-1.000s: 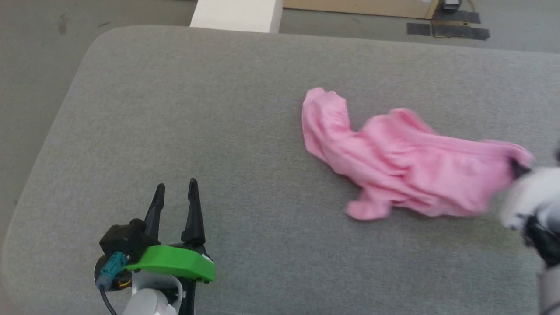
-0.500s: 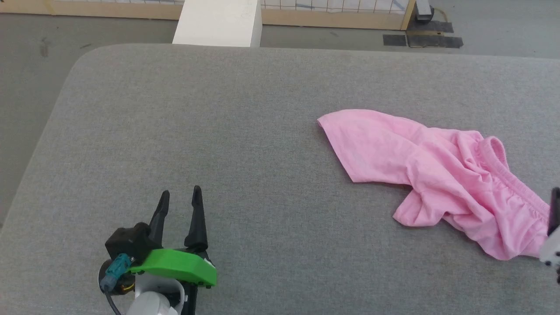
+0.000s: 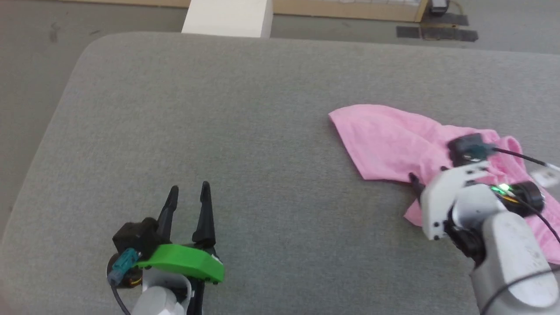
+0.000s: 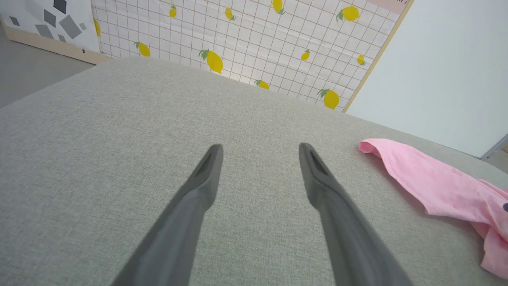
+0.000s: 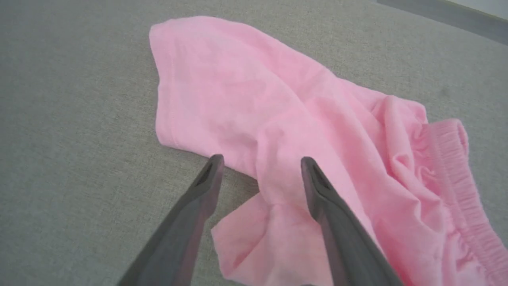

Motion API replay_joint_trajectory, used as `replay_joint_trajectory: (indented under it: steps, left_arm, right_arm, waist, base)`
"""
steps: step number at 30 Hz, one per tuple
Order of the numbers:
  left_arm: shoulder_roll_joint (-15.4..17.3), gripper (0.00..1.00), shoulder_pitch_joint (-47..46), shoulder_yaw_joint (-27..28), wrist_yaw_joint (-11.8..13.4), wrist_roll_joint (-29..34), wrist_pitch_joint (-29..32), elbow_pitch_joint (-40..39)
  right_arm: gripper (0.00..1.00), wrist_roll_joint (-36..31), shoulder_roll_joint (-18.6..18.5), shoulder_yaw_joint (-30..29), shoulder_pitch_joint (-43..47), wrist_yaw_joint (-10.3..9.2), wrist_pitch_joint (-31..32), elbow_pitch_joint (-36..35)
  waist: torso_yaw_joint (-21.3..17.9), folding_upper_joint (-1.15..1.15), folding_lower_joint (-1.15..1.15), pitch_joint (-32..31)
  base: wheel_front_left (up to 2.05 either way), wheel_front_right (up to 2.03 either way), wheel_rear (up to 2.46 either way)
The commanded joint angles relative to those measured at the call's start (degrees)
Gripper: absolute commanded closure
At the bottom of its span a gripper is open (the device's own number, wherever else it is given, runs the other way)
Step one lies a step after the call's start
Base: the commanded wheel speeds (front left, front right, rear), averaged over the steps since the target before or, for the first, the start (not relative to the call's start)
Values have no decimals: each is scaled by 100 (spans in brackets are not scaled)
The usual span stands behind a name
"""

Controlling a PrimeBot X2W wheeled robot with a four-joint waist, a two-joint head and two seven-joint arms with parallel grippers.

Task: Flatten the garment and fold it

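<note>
Shorts [image 3: 380,135] lay rumpled at three o'clock, flattening and folding undone; right claw [image 5: 260,159] gaped empty over them, left claw [image 3: 189,187] gaped empty at seven.

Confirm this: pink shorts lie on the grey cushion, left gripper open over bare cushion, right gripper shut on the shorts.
Wrong in one point: the right gripper is open, not shut on the pink shorts. The right wrist view shows its jaws standing apart above the fabric, gripping nothing. The shorts do lie on the grey cushion, with the left gripper open over bare cushion.
</note>
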Motion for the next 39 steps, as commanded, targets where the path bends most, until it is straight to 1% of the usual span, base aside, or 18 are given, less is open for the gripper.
replay_joint_trajectory:
  steps: [1,8,13,14,15,16,17,21,26,28,31,32,35,39]
  left_arm:
    - [-29,0,-130,-16,-24,-30,-25,15]
    - [-63,0,-231,-19,-32,-67,-25,44]
    - [-97,0,-301,-20,-42,-85,-26,56]
    - [-104,0,-307,-16,-41,-88,-26,59]
    - [-108,0,-311,-14,-43,-90,-26,62]
    - [-113,0,-312,-10,-45,-90,-26,66]
    - [-117,0,-311,-7,-47,-88,-26,70]
    - [-127,0,-273,24,-43,-73,-26,91]
    - [-136,0,-250,26,-54,-65,-26,110]
    - [-139,0,-250,25,-58,-67,-26,121]
    - [-142,0,-237,28,-58,-69,-26,147]
    - [-143,0,-231,29,-58,-71,-26,160]
    - [-144,0,-202,47,-66,-82,-26,194]
    - [-97,0,-129,97,-63,-81,-26,219]
  right_arm:
    - [0,-56,-67,181,-203,-8,57,163]
    - [0,18,-327,1210,-802,-8,266,896]
    - [0,140,-488,1433,-932,-8,414,1244]
    - [2,197,-498,1432,-937,-8,481,1314]
    - [60,247,-501,1424,-945,-8,498,1341]
    - [91,293,-502,1411,-957,-8,471,1343]
    - [100,352,-490,1434,-961,-8,443,1332]
    - [100,925,-257,1696,-893,-8,354,1133]
    - [100,1734,0,2416,-710,-8,468,702]
    - [100,1950,48,2730,-622,-8,551,585]
    - [100,2287,116,3022,-497,-8,577,451]
    - [0,2394,129,3096,-468,-8,538,390]
    - [0,2584,136,3018,-441,-8,281,216]
    - [0,2719,111,2506,-339,-8,-136,-102]
  waist:
    - [188,0,0,186]
    - [496,0,0,496]
    - [631,0,0,579]
    - [645,0,0,578]
    - [655,0,0,576]
    - [662,0,0,567]
    - [665,0,0,556]
    - [633,0,0,459]
    - [578,0,0,367]
    - [558,0,0,327]
    - [536,0,0,276]
    - [530,0,0,254]
    - [505,0,0,166]
    - [420,0,0,-12]
  base:
    - [0,0,0]
    - [0,0,0]
    - [0,0,0]
    - [0,0,0]
    - [0,0,0]
    - [0,0,0]
    - [0,0,0]
    - [0,0,0]
    - [0,0,0]
    - [0,0,0]
    - [0,0,0]
    - [0,0,0]
    - [0,0,0]
    - [0,0,0]
